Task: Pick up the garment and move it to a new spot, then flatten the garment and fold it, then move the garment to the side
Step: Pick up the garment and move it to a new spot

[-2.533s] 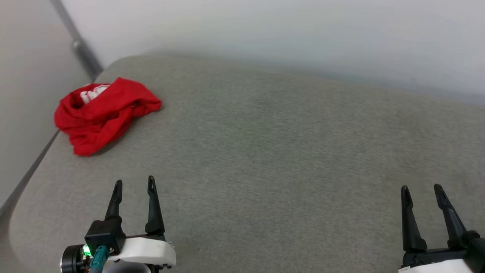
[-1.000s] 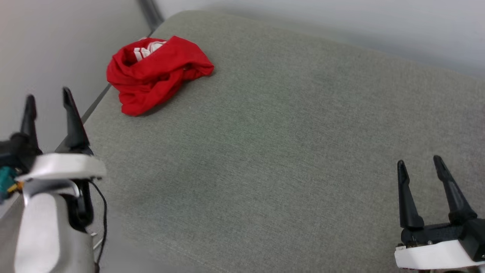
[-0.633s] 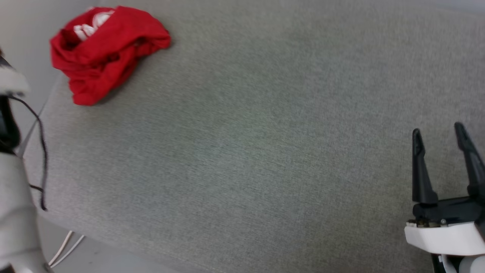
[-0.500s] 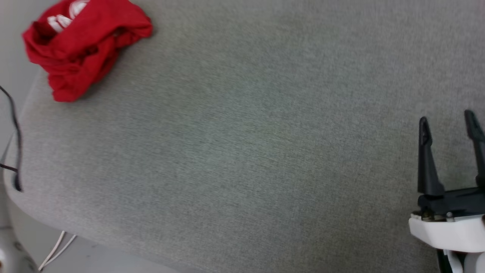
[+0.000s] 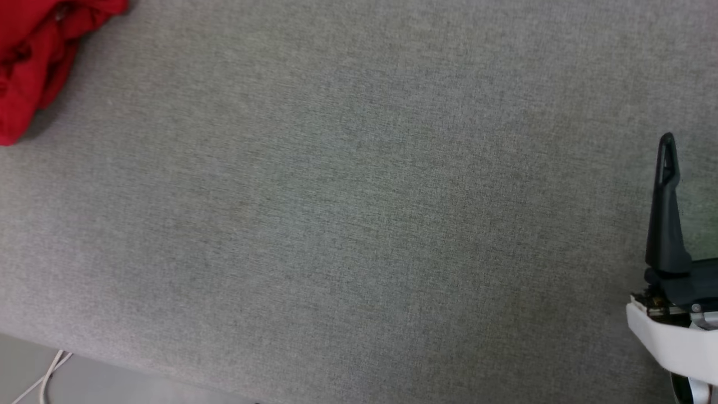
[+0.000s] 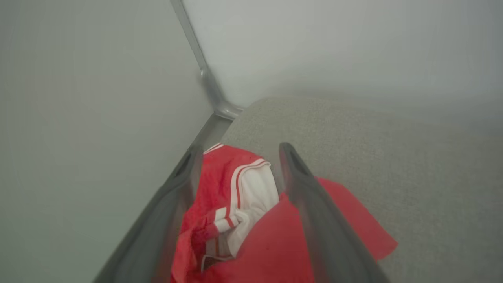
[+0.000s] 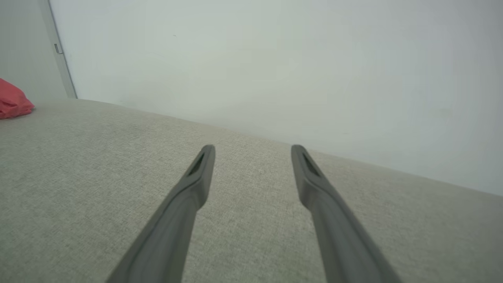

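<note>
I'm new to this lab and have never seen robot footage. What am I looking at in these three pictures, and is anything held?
It is a wheeled robot with two arms, each ending in a two-fingered pincer. One picture comes from a camera on its head, looking down at a grey padded surface; the other two come from cameras on its wrists, looking along the dark fingers. The left pincer is open, aimed at a crumpled red shirt with white sleeves near the surface's corner. The right pincer is open too, over bare padding, a pale wall behind. Nothing is held.
</note>
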Motion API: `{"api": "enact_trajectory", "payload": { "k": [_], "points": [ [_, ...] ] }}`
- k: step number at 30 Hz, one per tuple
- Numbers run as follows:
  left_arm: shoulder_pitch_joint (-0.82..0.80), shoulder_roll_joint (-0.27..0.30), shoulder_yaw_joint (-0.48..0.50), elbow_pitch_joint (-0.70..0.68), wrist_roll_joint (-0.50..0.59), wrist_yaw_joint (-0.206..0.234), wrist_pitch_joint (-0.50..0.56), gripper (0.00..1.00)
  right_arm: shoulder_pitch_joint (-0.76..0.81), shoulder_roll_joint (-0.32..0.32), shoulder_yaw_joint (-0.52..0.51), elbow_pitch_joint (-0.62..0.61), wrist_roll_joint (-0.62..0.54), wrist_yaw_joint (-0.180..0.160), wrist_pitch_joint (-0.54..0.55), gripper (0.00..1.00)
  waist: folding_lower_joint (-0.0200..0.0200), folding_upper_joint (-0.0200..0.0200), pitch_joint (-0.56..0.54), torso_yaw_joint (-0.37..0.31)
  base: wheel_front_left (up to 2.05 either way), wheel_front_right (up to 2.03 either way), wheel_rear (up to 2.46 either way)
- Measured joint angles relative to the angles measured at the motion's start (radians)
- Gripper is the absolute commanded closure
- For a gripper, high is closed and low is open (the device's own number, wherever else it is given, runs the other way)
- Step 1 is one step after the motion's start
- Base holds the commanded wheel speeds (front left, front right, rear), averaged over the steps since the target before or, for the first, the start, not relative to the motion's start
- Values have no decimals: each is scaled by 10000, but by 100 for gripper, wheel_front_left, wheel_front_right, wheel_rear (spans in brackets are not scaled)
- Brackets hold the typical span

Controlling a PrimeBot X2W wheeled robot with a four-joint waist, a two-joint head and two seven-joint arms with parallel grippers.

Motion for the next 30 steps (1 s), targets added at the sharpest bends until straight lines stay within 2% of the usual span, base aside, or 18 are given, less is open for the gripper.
{"api": "enact_trajectory", "payload": {
  "k": [1, 9, 12, 15, 20, 21, 22, 30],
  "points": [
    [0, 0, 0, 0, 0, 0, 0, 0, 0, 0, 0, 0, 0, 0, 0, 0, 0, 0, 0, 0, 0, 0, 0],
    [412, 667, -1825, -541, -3181, -4, 3659, 0, -102, -341, 265, -665, -286, 0, 2, 0, 0, 0, 794, -18, 0, 0, 0],
    [632, 899, -2211, -725, -3963, -2, 4470, 0, -162, -387, 299, -848, -322, 0, 2, 0, 0, 0, 1044, -43, 0, 0, 0],
    [766, 1112, -2700, -825, -4220, -4, 4899, 0, -191, -383, 389, -888, -359, 0, 2, 0, 0, 0, 1227, -88, 0, 0, 0],
    [732, 1106, -3164, -757, -4602, 0, 4819, 0, -221, -345, 525, -838, -359, 0, 2, 0, -1, -1, 1382, -147, 0, 0, 0],
    [698, 1122, -3269, -700, -4612, -2, 4742, 54, -231, -341, 548, -813, -359, 0, 2, 0, -2, 0, 1388, -162, 0, 0, 0],
    [661, 1133, -3392, -663, -4633, 0, 4709, 100, -253, -337, 554, -775, -357, 0, 2, 0, -1, 0, 1381, -175, 0, 0, 0],
    [563, 1563, -4303, -523, -4819, -4, 3839, 100, -344, -219, 604, -504, -184, 0, 2, 0, -1, 0, 816, -240, 0, 0, 0]
  ]
}}
